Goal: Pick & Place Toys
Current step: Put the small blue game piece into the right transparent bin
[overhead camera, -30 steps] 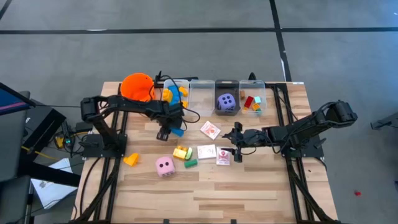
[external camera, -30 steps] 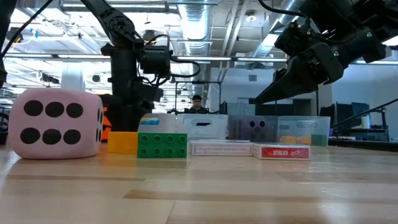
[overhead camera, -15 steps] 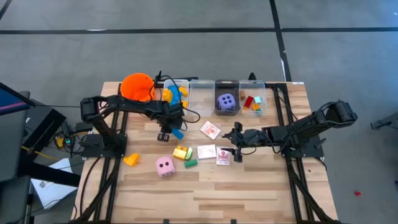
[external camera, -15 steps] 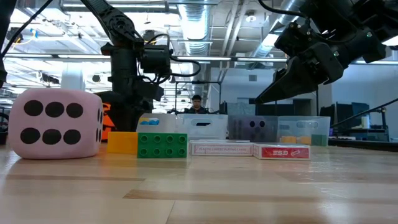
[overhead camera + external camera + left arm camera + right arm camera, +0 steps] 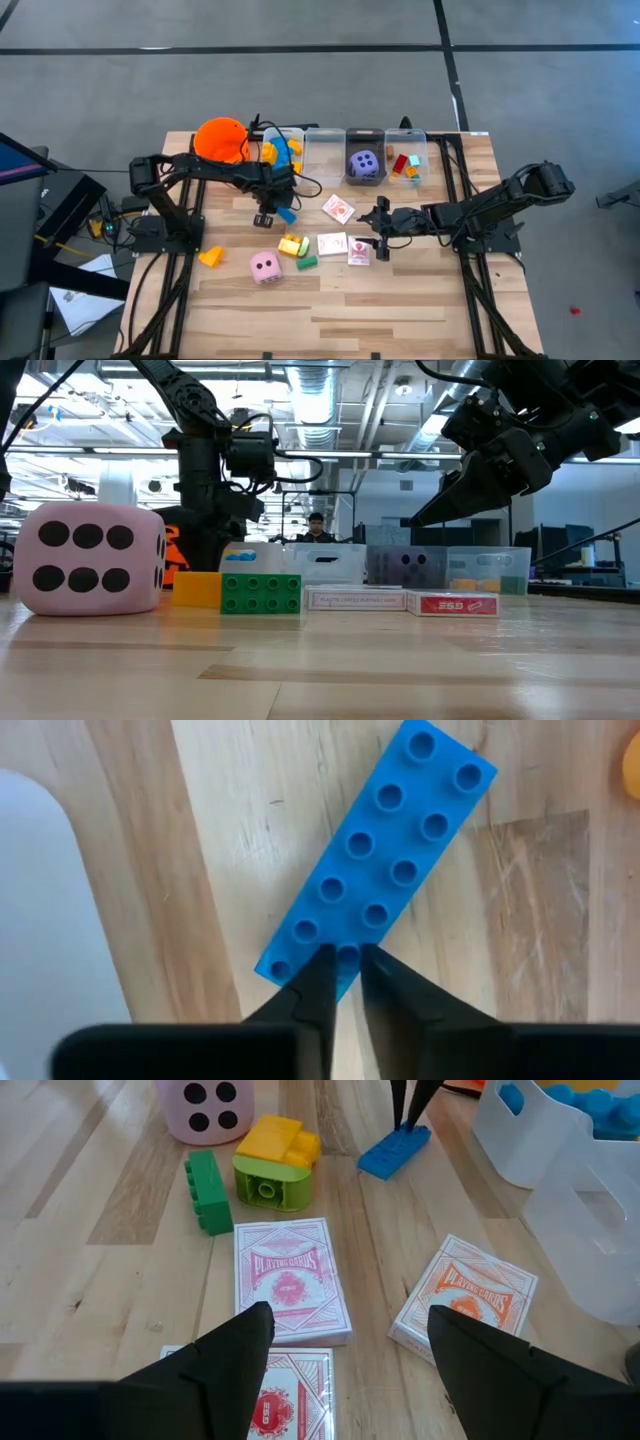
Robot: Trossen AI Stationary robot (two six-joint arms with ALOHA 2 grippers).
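Left gripper (image 5: 341, 982) set low over the flat blue studded plastic plate (image 5: 378, 880), jaws nearly together at one short end of it, tips touching the plate's edge; plate lying flat on the wooden desk (image 5: 400, 300), not lifted. Grip judged doubtful: jaws appear to pinch only a narrow corner. Advisable to reopen, centre across the plate's narrow width, then close squarely before lifting, or the plate may pivot out.

Right gripper (image 5: 345, 1345) held above the pink-and-white card packs (image 5: 290, 1278), jaws wide apart, nothing between them.

Beyond the left jaws: orange plastic bucket (image 5: 221, 139), contents not visible; clear rectangular bin (image 5: 283, 147) with yellow and blue blocks; next clear bin (image 5: 325, 155) seemingly bare; third bin (image 5: 366, 147) holding the purple soft die (image 5: 364, 163); fourth bin (image 5: 405, 148) with small red, orange and blue blocks.
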